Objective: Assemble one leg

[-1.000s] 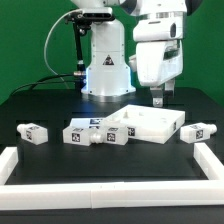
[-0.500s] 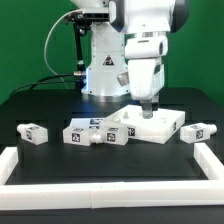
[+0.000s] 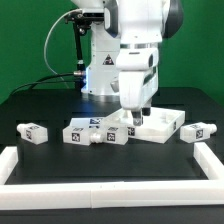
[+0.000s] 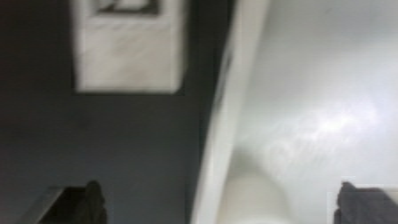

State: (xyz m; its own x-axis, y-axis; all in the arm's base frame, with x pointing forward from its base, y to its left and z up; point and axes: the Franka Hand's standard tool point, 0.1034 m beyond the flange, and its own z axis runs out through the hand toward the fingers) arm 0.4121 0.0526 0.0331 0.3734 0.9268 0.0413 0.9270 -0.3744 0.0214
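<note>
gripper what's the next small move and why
Probably lower straight down to grip the panel edge. The open gripper straddles the panel edge, while the leg lies off the panel on the dark table, not between the fingers.

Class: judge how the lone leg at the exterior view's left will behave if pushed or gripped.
The leg has flat square sides, so it should slide, not roll. It looks like moulded plastic, probably stiff; being small, likely light.
</note>
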